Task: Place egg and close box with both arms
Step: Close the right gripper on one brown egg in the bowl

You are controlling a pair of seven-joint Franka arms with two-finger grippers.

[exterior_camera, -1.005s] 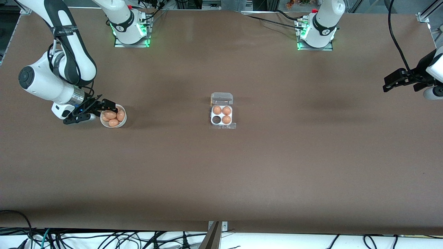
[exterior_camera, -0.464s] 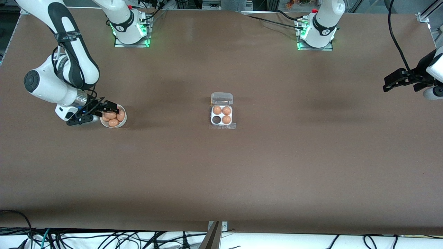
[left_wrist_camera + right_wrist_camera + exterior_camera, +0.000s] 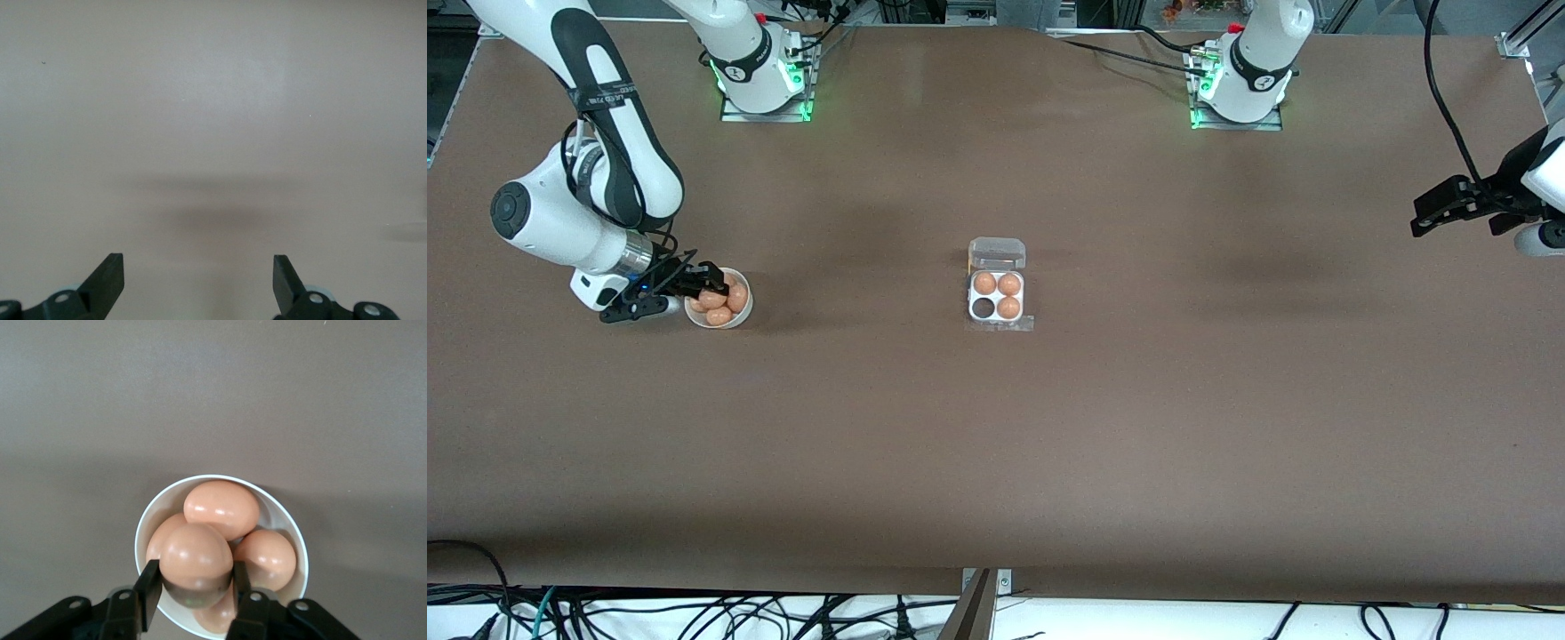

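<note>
Toward the right arm's end of the table, my right gripper (image 3: 704,286) reaches into a round white bowl (image 3: 740,317) of several orange-brown eggs. In the right wrist view the right gripper (image 3: 196,577) is shut on the topmost egg (image 3: 196,555), one finger on each side, over the bowl (image 3: 220,479). The box (image 3: 997,296) sits mid-table with its clear lid (image 3: 997,252) open. It holds three eggs, and one cell (image 3: 983,308) is empty. My left gripper (image 3: 1418,220) hangs open over bare table at the left arm's end, and the left gripper (image 3: 198,267) has nothing between its fingers.
The brown tabletop (image 3: 1138,427) spreads wide around the box and the bowl. Both arm bases (image 3: 760,80) stand along the edge farthest from the front camera. Cables lie past the table's nearest edge.
The right gripper has settled a little deeper into the bowl and closed its fingers on the top egg. The left arm and the box have not moved.
</note>
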